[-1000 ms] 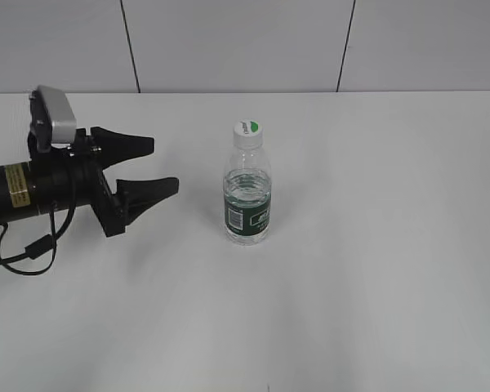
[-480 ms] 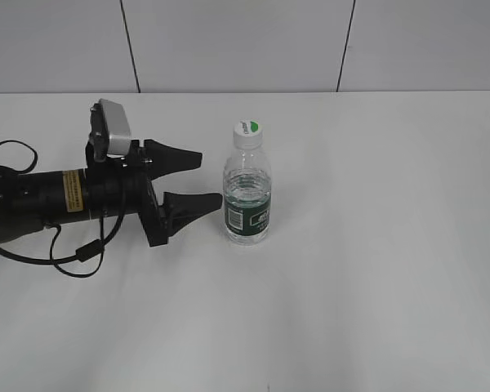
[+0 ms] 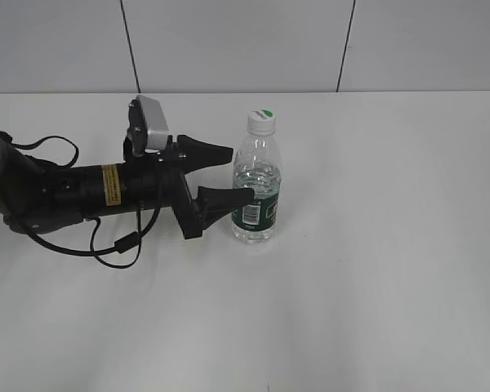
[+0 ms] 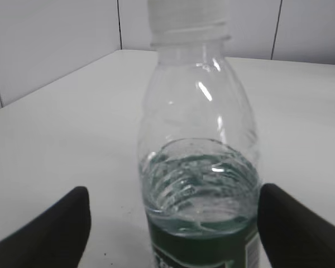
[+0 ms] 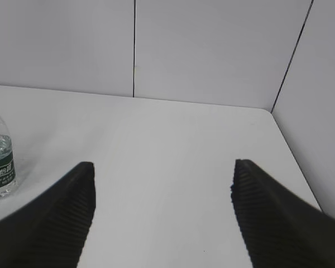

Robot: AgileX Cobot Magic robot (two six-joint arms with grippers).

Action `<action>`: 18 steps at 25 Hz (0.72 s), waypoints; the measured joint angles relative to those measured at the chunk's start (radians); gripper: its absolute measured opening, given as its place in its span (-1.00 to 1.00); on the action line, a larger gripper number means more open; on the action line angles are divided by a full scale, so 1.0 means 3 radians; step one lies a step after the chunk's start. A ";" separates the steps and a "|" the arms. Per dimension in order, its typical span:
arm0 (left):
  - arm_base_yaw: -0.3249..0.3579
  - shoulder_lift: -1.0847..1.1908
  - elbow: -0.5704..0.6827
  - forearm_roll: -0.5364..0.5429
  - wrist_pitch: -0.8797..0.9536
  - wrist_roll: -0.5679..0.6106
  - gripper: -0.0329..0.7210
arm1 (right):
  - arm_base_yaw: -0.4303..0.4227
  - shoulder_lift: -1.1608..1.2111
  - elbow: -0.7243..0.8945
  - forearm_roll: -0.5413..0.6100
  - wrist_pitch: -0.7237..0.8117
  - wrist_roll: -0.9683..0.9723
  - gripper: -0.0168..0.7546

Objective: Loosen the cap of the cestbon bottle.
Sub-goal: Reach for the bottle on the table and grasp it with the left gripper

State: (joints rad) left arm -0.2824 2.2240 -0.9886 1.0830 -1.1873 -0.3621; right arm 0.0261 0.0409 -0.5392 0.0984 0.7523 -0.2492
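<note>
The bottle point(image 3: 256, 196) stands upright on the white surface point(image 3: 376, 245), its cap point(image 3: 261, 120) on top. The left end effector point(image 3: 229, 175) reaches in from the left, spread wide, one finger on either side of the bottle's body, gripping nothing. The right end effector point(image 5: 162, 212) hangs wide open and empty, well away from the bottle.

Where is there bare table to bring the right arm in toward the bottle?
Right of the cestbon bottle the table is bare out to its right edge and toward the front; the right gripper, jaws open, already faces that stretch. The crowded part is left of the bottle, where the left gripper and its cable sit.
</note>
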 joint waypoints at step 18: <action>-0.0079 0.0038 -0.0034 0.0231 0.0176 -0.0261 0.72 | 0.0000 0.0004 0.0000 0.0000 0.0003 0.0000 0.55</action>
State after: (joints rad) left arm -0.3062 2.2355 -0.9988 1.1522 -1.1345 -0.4402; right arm 0.0261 0.0420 -0.5392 0.0984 0.7534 -0.2492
